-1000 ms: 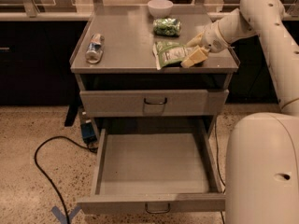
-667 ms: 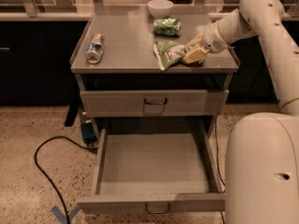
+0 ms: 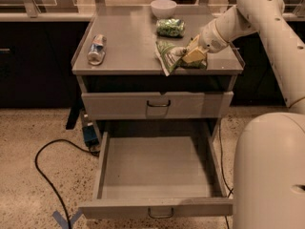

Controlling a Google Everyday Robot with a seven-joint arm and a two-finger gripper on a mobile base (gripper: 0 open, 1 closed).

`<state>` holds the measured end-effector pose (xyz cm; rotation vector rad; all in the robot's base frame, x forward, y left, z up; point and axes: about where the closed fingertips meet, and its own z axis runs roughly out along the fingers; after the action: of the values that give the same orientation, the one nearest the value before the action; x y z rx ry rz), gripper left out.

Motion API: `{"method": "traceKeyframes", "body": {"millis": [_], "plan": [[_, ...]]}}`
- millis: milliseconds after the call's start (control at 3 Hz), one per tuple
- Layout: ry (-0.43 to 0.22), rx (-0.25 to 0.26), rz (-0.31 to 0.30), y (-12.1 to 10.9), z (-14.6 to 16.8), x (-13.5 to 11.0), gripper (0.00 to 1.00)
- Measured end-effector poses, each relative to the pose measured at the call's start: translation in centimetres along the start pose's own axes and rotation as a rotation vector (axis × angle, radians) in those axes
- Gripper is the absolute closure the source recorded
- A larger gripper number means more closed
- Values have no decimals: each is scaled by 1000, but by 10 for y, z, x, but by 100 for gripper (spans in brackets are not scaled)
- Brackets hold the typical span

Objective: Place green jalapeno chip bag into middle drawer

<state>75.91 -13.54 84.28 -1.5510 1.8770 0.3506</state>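
The green jalapeno chip bag (image 3: 167,53) lies crumpled on the grey cabinet top near its front right, one corner hanging over the front edge. My gripper (image 3: 189,56) is at the bag's right end, its yellowish fingers (image 3: 194,54) closed on the foil. The middle drawer (image 3: 155,207), the lowest one, is pulled out wide open below, and its inside holds nothing.
The drawer above (image 3: 157,105) is closed. On the cabinet top are a white bowl (image 3: 163,7), a small dark-green packet (image 3: 170,27) and a can lying on its side (image 3: 96,49). A black cable (image 3: 45,173) runs across the floor at left. My white body (image 3: 269,175) fills the lower right.
My gripper has shifted slightly left, drawing the chip bag with it so a corner now overhangs the cabinet top.
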Motion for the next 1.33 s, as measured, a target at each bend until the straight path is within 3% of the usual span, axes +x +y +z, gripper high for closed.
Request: {"method": "traceKeyframes", "body": {"millis": [333,667,1000,1333], "plan": [[-1,-2,-9,12,0,-8,100],[-73,127,-23,33,-59,-52,100],[-157,231,-47,72,-105,-94,100],[-202,213,-49,125,-94,-100,100]]}}
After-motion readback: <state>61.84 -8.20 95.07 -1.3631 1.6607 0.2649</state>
